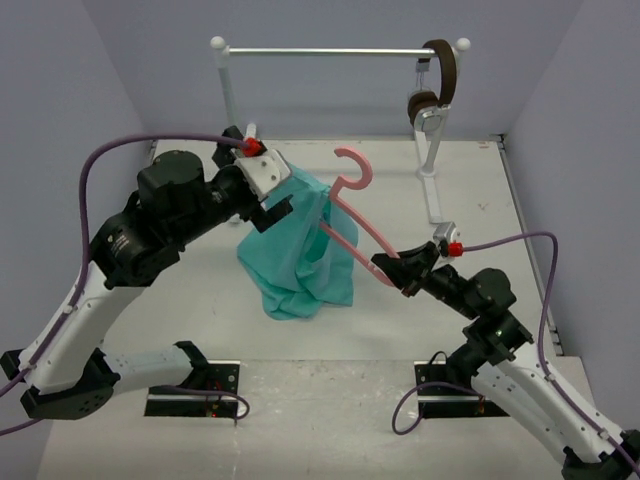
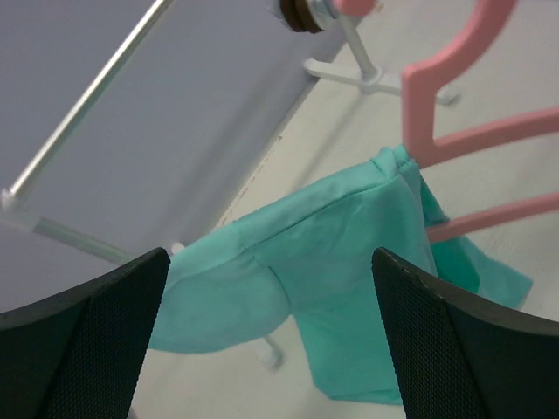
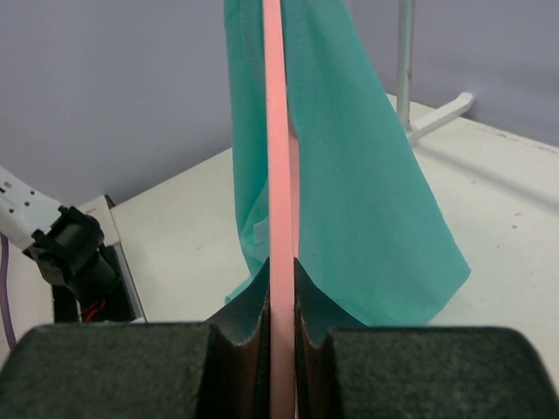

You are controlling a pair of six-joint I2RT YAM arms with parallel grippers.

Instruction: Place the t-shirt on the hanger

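Note:
The teal t-shirt (image 1: 300, 250) hangs draped over one arm of the pink hanger (image 1: 355, 180), its lower edge touching the table. My right gripper (image 1: 396, 268) is shut on the hanger's lower right end and holds it tilted above the table. In the right wrist view the hanger (image 3: 278, 131) runs straight up from between the closed fingers, with the t-shirt (image 3: 367, 175) hanging behind it. My left gripper (image 1: 270, 205) is open at the shirt's upper left edge. In the left wrist view the shirt (image 2: 332, 253) and hanger (image 2: 454, 140) lie beyond the spread fingers (image 2: 472, 340), not gripped.
A white clothes rack (image 1: 340, 50) stands at the back of the table, with brown-and-silver headphones (image 1: 435, 90) hung on its right end. Its right foot (image 1: 435, 195) lies just behind the right gripper. Grey walls close in on three sides.

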